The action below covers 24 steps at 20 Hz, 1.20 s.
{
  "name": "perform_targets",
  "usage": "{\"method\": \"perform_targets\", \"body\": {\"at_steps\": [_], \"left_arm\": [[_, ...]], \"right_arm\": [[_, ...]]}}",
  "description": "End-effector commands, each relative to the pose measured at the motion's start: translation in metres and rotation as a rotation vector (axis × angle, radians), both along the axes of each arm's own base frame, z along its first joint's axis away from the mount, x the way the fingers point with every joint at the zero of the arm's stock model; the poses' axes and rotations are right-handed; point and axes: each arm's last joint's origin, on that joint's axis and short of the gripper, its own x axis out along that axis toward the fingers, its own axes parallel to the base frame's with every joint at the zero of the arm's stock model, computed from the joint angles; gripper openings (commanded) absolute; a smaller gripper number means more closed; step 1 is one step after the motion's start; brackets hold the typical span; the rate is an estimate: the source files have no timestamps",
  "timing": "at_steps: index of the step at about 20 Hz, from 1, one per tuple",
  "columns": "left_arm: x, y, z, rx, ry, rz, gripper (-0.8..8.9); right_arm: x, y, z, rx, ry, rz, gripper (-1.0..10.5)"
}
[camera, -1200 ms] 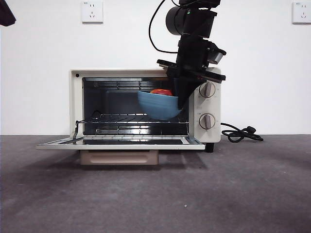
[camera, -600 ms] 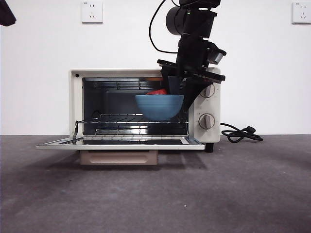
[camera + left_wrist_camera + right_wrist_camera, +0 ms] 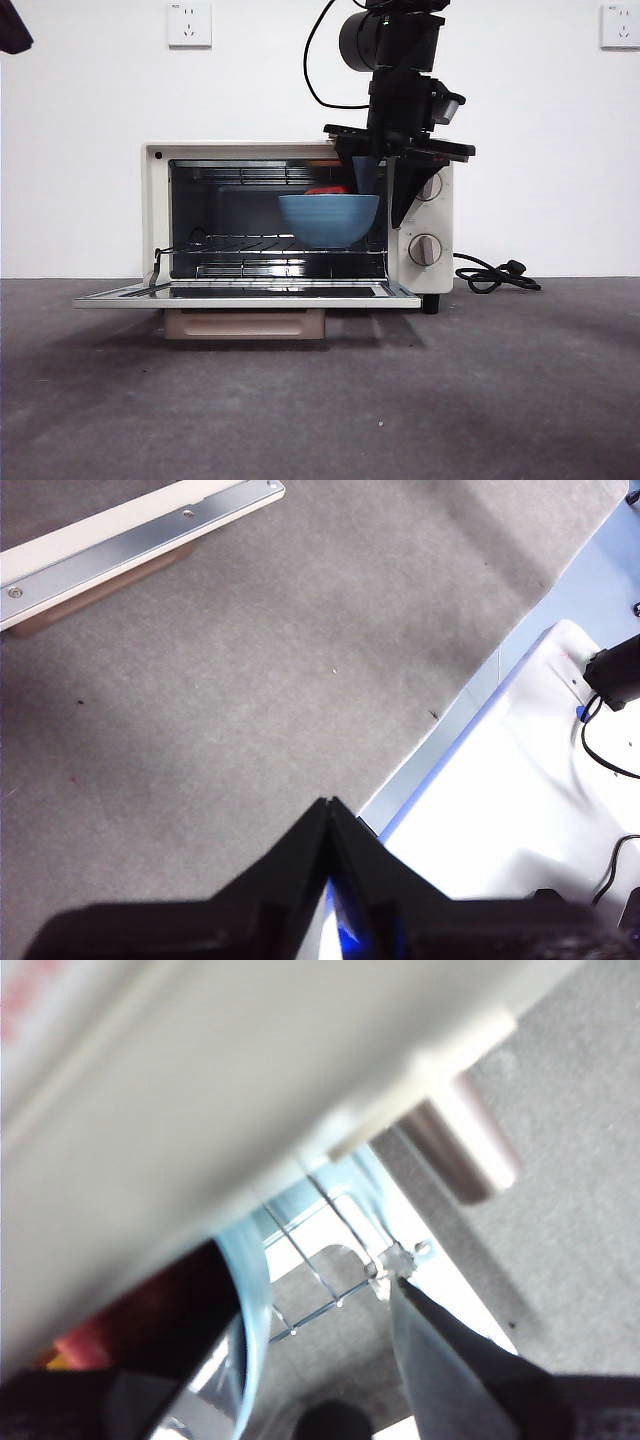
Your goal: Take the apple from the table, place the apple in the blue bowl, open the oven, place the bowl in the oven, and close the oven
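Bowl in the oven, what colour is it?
Medium blue bowl, clearest in the front view.

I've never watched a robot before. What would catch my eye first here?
Probably the oven, its door folded flat onto the table. On its rack sits the blue bowl, the apple peeking over its rim. The right end effector, open, hangs from above at the bowl's edge.

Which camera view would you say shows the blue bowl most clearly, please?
The front view: the whole blue bowl sits level on the rack inside the open oven. The right wrist view catches only its blurred rim; the left wrist view shows none of it.
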Motion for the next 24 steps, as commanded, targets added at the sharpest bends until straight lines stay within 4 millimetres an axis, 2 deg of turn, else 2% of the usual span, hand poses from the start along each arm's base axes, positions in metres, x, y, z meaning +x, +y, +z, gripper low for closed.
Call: {"method": "perform_targets", "body": {"at_steps": [1, 5, 10, 15, 20, 24], "left_arm": [[-0.001, 0.000, 0.001, 0.001, -0.015, -0.010, -0.05], [-0.001, 0.000, 0.000, 0.003, -0.012, -0.010, -0.05], [-0.001, 0.000, 0.000, 0.002, -0.014, -0.010, -0.05], [-0.001, 0.000, 0.000, 0.003, -0.013, -0.010, -0.05], [0.000, 0.001, 0.000, 0.016, -0.021, -0.003, -0.05], [0.002, 0.002, 0.000, 0.069, -0.054, 0.043, -0.05]], "right_arm": [[-0.002, 0.003, 0.031, 0.041, -0.123, 0.031, 2.2], [-0.005, 0.002, 0.031, 0.014, -0.105, 0.057, 2.2], [-0.008, 0.002, 0.030, -0.116, -0.129, 0.143, 2.2], [-0.007, 0.004, 0.031, -0.122, -0.145, 0.174, 2.2], [-0.014, 0.002, 0.047, -0.083, -0.175, 0.258, 2.2], [-0.030, 0.001, 0.075, -0.092, -0.258, 0.373, 2.2]]}}
